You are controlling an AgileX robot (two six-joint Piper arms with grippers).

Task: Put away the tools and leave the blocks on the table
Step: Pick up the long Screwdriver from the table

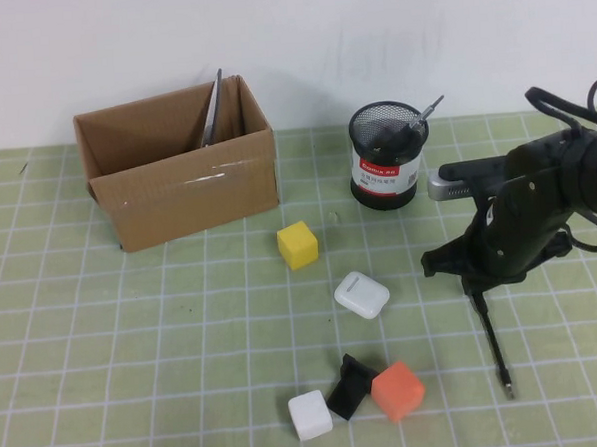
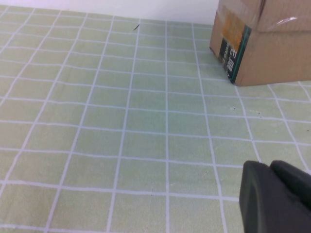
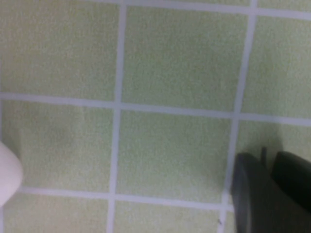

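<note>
One right tool (image 1: 474,286) pinches thin screwdriver (image 1: 493,345); left tool (image 2: 277,199) parked.

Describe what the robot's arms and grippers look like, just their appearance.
The right arm is matte black, with a silver metal band near its wrist and looped black cables behind. The right gripper, over the mat's right side, is black and angular. The left gripper, seen only by its wrist camera, shows rounded matte black plastic.
</note>
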